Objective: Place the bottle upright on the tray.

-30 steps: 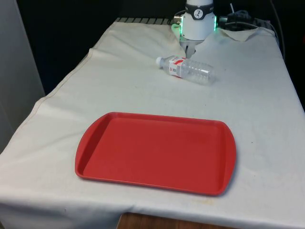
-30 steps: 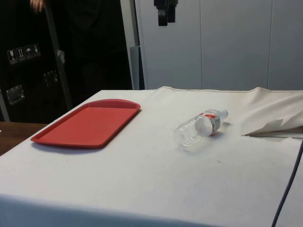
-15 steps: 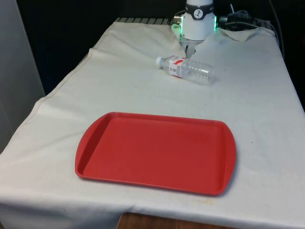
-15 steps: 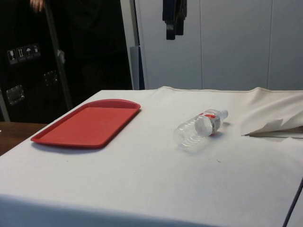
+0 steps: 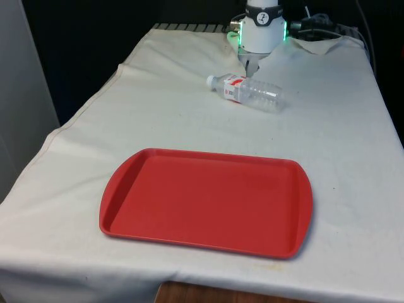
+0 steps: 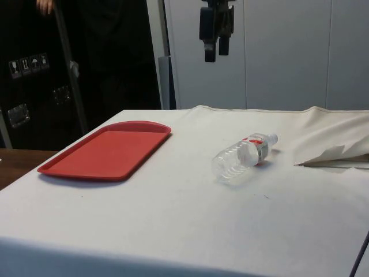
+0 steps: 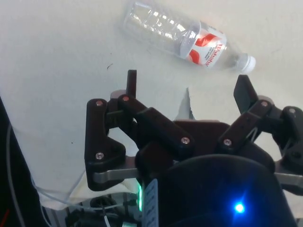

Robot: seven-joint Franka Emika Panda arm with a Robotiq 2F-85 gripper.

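One flat red plastic tray (image 5: pixel 205 202) near the table's front edge, bare. Farther back, toward the far edge, a clear plastic water bottle (image 5: pixel 247 91) with red label and white cap, lying on its side. Above it, black two-finger gripper (image 6: pixel 214 55), fingers spread, gripping nothing. Approach step, by the look of it; next, lowering to span the ribbed body.

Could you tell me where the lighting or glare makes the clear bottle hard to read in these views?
Front view: the bottle reads pale against the white cloth. Side view: highlights glint on its ribbed body. Wrist view: the red label stands out clearly.
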